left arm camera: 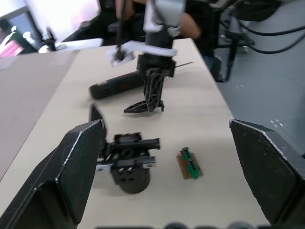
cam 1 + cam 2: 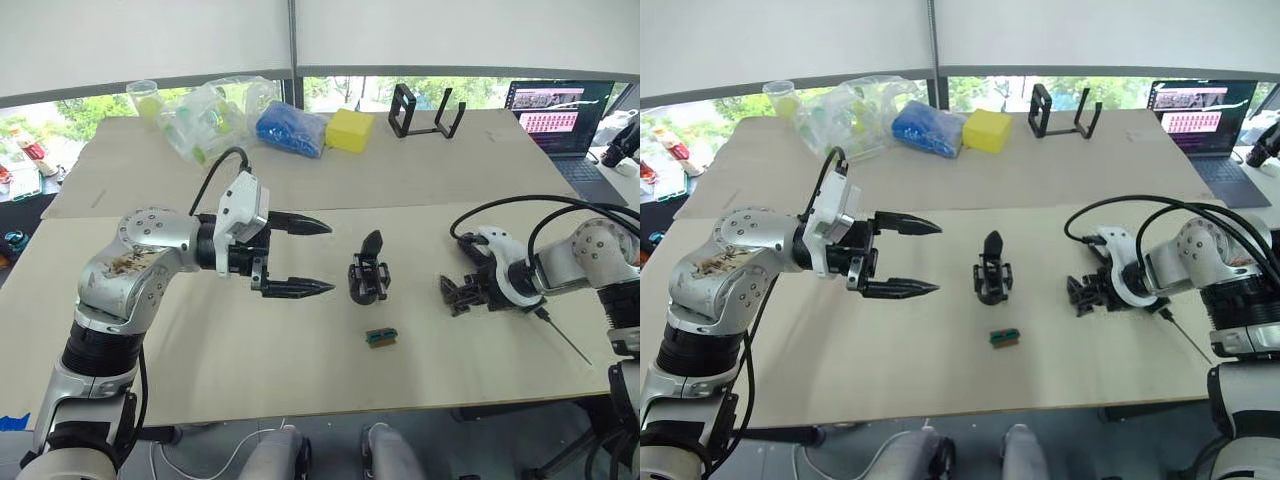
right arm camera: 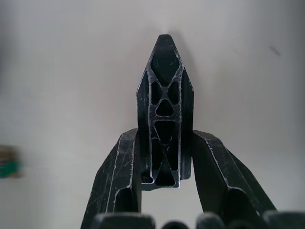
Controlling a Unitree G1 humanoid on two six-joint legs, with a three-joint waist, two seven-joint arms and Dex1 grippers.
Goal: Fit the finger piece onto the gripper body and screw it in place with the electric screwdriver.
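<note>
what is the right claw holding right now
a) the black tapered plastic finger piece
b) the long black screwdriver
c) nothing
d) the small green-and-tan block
a: the right wrist view shows the right claw shut on the black tapered plastic finger piece, its pointed tip sticking out past the fingertips.

This looks like a robotics lab or workshop. A tabletop (image 2: 300,380) covered in plain brown paper stands by a window with greenery outside. An open laptop (image 2: 560,115) sits at the far right corner, beside a black open-frame stand (image 2: 425,112) and bagged plastic parts (image 2: 215,115), and a small bare circuit board (image 2: 381,338) lies near the front middle of the table.
</note>
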